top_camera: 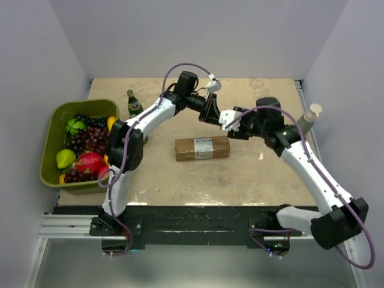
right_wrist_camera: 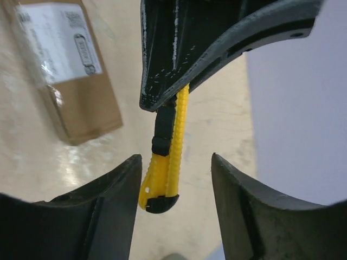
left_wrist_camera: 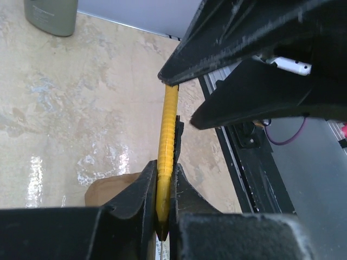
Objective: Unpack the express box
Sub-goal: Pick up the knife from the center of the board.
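We've got the left gripper (left_wrist_camera: 164, 174) clamped on the yellow knife (left_wrist_camera: 169, 124), right gripper (right_wrist_camera: 176, 162) open around its end, and the box (top_camera: 202, 147) lying unopened mid-way across the table (top_camera: 252, 180), so all cutting's left.

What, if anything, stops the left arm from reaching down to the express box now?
Probably nothing, so yes: the express box lies uncovered near the left pincer, which is shut on the yellow knife. Only the open right pincer, flanking the knife, stands close.
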Tool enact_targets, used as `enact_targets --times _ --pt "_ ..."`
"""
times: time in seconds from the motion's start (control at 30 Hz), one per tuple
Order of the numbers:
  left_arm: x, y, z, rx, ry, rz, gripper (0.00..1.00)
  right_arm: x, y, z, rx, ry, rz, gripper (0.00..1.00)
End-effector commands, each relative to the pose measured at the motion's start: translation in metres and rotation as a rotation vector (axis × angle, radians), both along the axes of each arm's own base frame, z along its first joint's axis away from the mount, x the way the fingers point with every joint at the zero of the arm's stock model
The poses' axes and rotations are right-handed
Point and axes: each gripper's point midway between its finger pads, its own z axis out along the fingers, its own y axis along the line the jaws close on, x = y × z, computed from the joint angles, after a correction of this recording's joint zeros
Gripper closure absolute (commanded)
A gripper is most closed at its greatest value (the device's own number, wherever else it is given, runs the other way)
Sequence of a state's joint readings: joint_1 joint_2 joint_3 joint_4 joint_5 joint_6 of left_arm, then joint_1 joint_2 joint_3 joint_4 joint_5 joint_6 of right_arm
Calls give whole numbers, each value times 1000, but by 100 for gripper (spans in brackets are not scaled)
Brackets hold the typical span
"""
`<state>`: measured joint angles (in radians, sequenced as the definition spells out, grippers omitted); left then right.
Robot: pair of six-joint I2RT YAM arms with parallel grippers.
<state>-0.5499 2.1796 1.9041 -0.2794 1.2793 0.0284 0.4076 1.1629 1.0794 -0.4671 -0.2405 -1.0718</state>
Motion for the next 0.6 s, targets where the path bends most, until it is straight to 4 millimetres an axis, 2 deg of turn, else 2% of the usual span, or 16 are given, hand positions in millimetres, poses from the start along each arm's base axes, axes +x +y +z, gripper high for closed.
enact_targets --times 0.0,0.03,0.07,0.1,0.17,0.2,0.4,0.57 --pt "-5 25 32 -81 -47 -54 100 -19 -8 40 312 340 -50 38" --pt "-3 31 37 -94 -60 -52 100 -21 -9 42 374 416 -59 37" --pt "-3 35 40 -103 -62 -59 100 -18 -9 30 405 524 -61 37" --pt "-4 39 39 -102 -52 -61 100 -32 -3 37 466 619 -10 36" --pt "-6 48 44 -116 -67 -64 100 -31 -3 32 525 723 -6 36" --pt "-9 51 41 -112 -48 -67 100 -37 4 29 565 812 32 36" --pt "-24 62 40 -113 -14 -78 100 -45 22 16 646 984 164 41" --pt "-25 62 37 -105 -2 -73 100 -43 26 21 674 999 213 36"
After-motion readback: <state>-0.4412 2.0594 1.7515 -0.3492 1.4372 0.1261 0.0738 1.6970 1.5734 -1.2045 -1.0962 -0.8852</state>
